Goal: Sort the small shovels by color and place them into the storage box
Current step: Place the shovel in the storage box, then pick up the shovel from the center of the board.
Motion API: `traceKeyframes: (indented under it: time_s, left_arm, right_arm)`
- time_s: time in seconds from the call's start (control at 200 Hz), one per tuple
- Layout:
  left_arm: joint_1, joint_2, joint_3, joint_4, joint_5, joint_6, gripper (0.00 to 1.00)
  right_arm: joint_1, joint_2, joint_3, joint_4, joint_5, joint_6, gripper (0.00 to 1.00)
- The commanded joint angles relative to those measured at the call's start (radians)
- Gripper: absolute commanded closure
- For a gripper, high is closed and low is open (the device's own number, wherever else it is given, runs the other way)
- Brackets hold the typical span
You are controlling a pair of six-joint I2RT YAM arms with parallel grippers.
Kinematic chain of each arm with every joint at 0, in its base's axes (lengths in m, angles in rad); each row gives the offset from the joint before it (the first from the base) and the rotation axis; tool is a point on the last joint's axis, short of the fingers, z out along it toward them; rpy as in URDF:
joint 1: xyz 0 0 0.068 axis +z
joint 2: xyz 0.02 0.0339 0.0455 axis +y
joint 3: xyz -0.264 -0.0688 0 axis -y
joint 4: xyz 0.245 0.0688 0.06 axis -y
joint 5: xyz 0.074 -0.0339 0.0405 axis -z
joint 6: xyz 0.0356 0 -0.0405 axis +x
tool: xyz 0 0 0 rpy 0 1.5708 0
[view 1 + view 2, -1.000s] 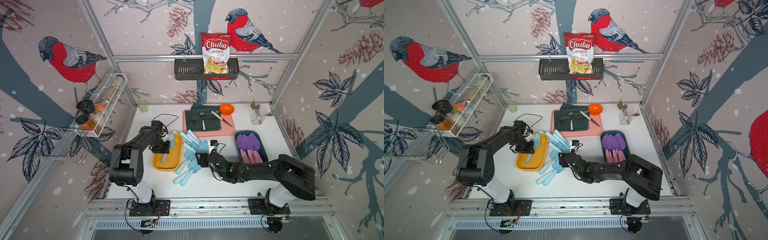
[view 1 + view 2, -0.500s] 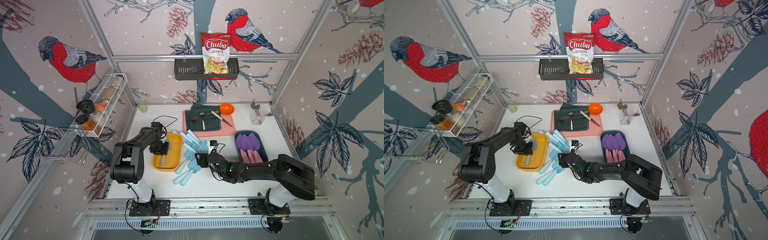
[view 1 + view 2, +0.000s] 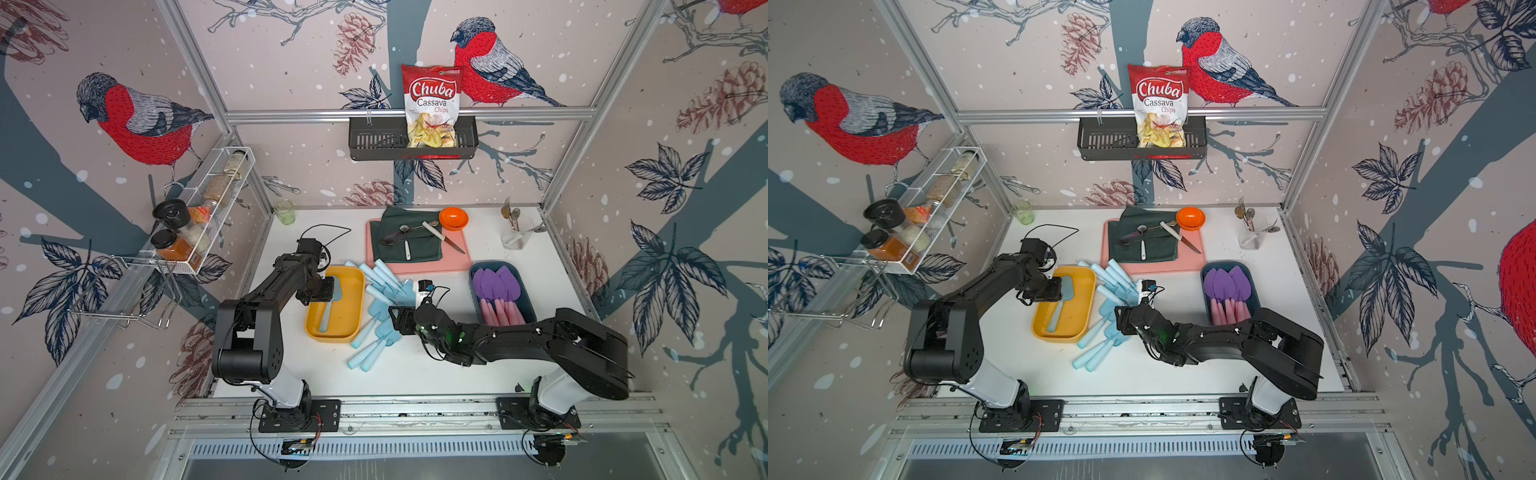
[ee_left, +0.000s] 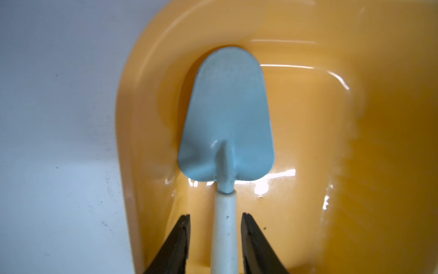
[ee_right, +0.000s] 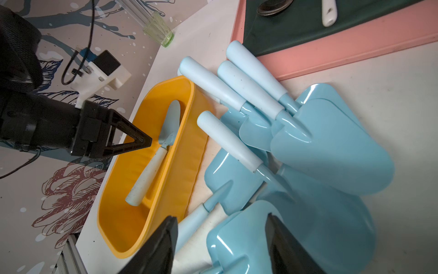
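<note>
A light blue shovel lies flat in the yellow box, blade towards the far end. My left gripper stands open astride its handle, with a gap on each side; in a top view it hovers over the box's far part. Several more light blue shovels lie heaped on the table between the yellow box and my right gripper, which is open just above their blades. The purple shovels with pink handles lie in the dark blue box.
A pink board with a green cloth, spoons and a white-handled knife lies behind the heap. An orange bowl, a clear cup of spoons and a green glass stand along the back. A wire spice rack hangs at left.
My left gripper has opened and let go of the light blue shovel, which now rests in the yellow box. The right arm has hardly moved.
</note>
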Motion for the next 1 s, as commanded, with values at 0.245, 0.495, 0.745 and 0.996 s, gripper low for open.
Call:
traceKeyframes:
  time_s: [0.245,0.495,0.745,0.996]
  left_arm:
    - [-0.135,-0.159,-0.008,0.039,0.178,0.006,0.60]
    - [-0.434,-0.162,-0.022,0.064,0.088,0.067,0.61]
    - [-0.608,-0.079,-0.041,0.055,-0.033,0.092,0.63]
    - [-0.609,-0.013,-0.041,0.069,-0.182,0.081,0.63]
  right_arm:
    - [-0.078,-0.120,-0.043,-0.082,-0.047,-0.029,0.40]
    - [-0.113,-0.252,-0.124,-0.151,-0.027,-0.005,0.40]
    - [-0.112,-0.336,-0.194,-0.160,-0.009,0.038,0.40]
    - [-0.107,-0.338,-0.216,-0.151,-0.006,0.048,0.40]
